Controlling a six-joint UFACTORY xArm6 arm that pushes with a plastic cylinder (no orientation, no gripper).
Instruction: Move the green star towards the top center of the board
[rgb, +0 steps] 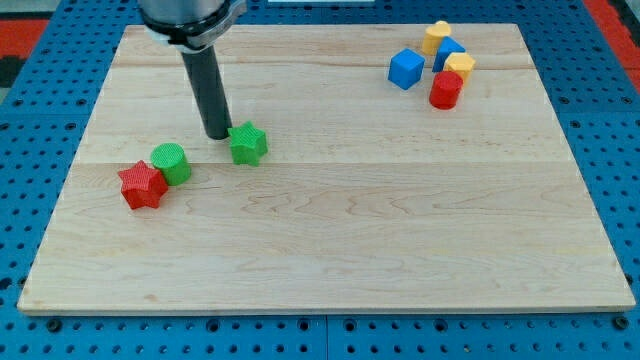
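My tip rests on the counter just at the view's left of the green star, touching it or nearly so, which suits a shove toward the view's right more than one straight up. The star sits left of centre, about mid-height, so the top centre lies up and to its right. There are no jaws on this rod (nothing to open or close). A green cylinder and red star touch each other lower left, out of the way; the blue cube and its neighbours cluster at upper right.
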